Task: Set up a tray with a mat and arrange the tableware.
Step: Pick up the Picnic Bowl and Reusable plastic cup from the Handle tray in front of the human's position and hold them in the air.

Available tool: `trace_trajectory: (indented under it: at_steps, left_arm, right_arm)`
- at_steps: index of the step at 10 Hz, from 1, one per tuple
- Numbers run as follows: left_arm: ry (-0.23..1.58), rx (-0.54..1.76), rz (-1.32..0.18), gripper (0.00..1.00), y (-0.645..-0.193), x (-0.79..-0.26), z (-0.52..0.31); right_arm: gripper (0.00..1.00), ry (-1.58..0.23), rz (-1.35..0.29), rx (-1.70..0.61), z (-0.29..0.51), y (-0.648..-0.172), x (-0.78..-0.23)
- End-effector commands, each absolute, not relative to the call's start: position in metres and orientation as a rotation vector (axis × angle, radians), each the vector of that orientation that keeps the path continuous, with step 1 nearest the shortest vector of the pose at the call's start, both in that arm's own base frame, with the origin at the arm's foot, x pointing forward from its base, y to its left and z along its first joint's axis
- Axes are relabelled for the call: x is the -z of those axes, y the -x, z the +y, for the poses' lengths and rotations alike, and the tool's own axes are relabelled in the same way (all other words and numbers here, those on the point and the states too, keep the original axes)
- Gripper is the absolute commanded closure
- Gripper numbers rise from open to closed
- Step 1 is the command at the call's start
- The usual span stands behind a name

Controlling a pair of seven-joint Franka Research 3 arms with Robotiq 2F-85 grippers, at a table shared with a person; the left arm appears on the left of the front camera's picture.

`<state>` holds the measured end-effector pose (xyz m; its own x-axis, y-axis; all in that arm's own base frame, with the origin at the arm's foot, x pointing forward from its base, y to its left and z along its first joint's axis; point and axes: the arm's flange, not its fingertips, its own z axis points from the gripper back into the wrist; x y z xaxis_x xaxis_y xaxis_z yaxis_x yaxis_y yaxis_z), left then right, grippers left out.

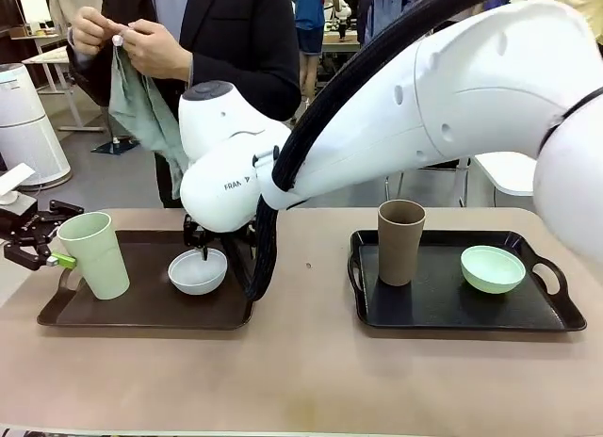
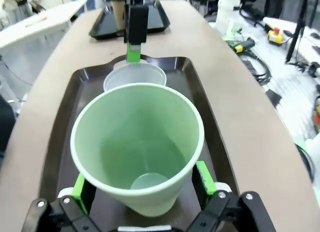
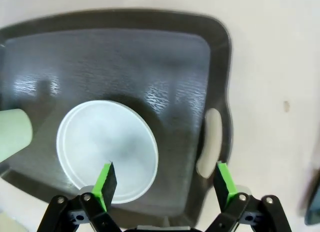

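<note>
A pale green cup (image 1: 94, 253) and a white bowl (image 1: 198, 270) stand on the brown tray (image 1: 141, 315). My left gripper (image 2: 141, 179) is open, its pads (image 2: 202, 176) on either side of the green cup (image 2: 137, 142) about halfway up. Over the white bowl (image 3: 107, 149) my right gripper (image 3: 165, 177) hangs open, one finger above the bowl's rim, the other above the tray's handle hole (image 3: 210, 142). A tan cup (image 1: 400, 241) and a mint bowl (image 1: 493, 268) sit on the black tray (image 1: 452, 315). The person holds up a grey-green mat (image 1: 141, 103) in both hands.
My right arm (image 1: 424, 98) reaches across the middle of the table and hides the space behind it. Bare tabletop (image 1: 301, 380) lies between the trays and along the front edge. A white cylinder (image 1: 28, 126) stands on the floor at far left.
</note>
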<state>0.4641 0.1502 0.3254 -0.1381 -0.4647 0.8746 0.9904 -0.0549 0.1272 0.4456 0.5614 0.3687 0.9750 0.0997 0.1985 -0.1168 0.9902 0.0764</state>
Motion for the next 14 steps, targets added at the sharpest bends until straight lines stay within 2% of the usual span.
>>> trace_trajectory:
  at_steps: [1,8,9,10,11,12,13,14]
  left_arm:
    - [0.811,1.542,-0.982,0.00,-0.468,-0.312,0.144]
    - [0.895,1.547,-0.941,0.00,-0.477,-0.282,0.131]
    - [0.893,1.560,-0.951,0.59,-0.477,-0.282,0.132]
    - [0.894,1.556,-0.952,0.59,-0.476,-0.284,0.132]
    - [0.896,1.553,-0.953,1.00,-0.475,-0.283,0.132]
    - [0.892,1.554,-0.953,0.64,-0.473,-0.284,0.133]
    - [0.889,1.556,-0.951,1.00,-0.472,-0.283,0.134]
    - [0.887,1.560,-0.949,1.00,-0.473,-0.285,0.135]
  right_arm:
    - [0.00,-0.129,-0.205,-0.141,0.567,-0.453,-0.357]
    - [0.00,-0.130,-0.162,-0.170,0.577,-0.454,-0.329]
    - [0.59,-0.136,-0.155,-0.176,0.575,-0.455,-0.327]
    - [0.59,-0.143,-0.156,-0.185,0.577,-0.454,-0.328]
    - [1.00,-0.142,-0.158,-0.188,0.577,-0.453,-0.328]
    - [0.61,-0.137,-0.164,-0.186,0.578,-0.454,-0.329]
    - [1.00,-0.129,-0.169,-0.187,0.579,-0.453,-0.329]
    - [1.00,-0.123,-0.175,-0.189,0.579,-0.452,-0.330]
